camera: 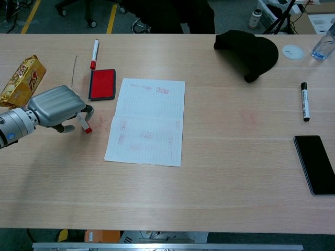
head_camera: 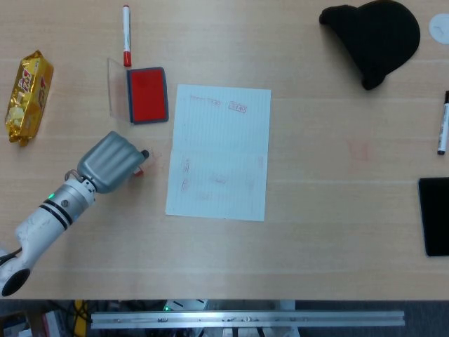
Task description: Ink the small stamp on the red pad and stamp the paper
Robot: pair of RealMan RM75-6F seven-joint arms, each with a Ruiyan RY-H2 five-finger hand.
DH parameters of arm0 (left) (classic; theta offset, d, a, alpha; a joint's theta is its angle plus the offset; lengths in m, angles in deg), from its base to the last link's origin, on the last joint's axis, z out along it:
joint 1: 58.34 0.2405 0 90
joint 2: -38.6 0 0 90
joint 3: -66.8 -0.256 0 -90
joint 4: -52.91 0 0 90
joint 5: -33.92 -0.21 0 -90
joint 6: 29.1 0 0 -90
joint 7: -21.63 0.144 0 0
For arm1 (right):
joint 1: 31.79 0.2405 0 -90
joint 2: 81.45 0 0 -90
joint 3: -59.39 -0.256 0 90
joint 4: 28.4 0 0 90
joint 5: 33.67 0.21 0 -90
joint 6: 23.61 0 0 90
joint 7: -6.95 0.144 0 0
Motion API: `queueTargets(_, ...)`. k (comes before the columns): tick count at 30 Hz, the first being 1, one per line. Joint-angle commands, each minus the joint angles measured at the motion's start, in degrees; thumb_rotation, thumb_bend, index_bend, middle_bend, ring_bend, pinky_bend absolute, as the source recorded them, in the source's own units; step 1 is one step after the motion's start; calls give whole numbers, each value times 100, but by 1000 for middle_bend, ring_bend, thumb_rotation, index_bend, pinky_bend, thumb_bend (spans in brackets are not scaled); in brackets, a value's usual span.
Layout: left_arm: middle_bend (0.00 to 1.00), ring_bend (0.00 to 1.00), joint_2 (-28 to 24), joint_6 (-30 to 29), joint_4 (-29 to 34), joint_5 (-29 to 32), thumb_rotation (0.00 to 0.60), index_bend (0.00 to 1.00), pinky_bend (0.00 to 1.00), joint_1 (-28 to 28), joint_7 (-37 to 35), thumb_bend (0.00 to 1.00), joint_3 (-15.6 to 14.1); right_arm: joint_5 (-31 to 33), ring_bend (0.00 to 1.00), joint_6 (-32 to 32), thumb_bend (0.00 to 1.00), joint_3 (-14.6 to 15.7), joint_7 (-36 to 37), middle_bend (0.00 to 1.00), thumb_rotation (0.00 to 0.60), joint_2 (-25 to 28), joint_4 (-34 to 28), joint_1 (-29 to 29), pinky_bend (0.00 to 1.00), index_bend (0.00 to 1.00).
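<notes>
— Where's the left hand (head_camera: 109,161)?
— Low over the bench (head_camera: 316,239), left of the paper (head_camera: 221,152). It is closing on the one small stamp (camera: 85,124), tilted, red end down near the wood.
— And the pad (head_camera: 146,95)?
— One red pad, open, just beyond the hand, its clear lid (head_camera: 116,89) raised on its left side.
— Anything else?
— Two markers: a red one (head_camera: 127,35) above the pad, a black one (camera: 304,101) far right. One snack bag (head_camera: 29,95), one black cap (head_camera: 372,39), one phone (camera: 315,163).
</notes>
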Motion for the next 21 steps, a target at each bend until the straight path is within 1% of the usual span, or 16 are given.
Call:
queueTargets(1,1000,1000,63,-19,-70,15,600,460,1000,5,44,233,18,3,341,1,54,2,5,377,600,2,5,-6,481,300)
queueTargets(14,1000,1000,234,-63,-285,-13,600,484,1000,2,68,234,4,7,341,-27,54,-6,-9,377,600,-4,-2,4,481,299)
queueTargets(21,1000,1000,277,-57,-315,-30,600,482,1000,-19,24,258,-1,25,340,-21,54,1,-9,377,600,-2,5,-16,481,299)
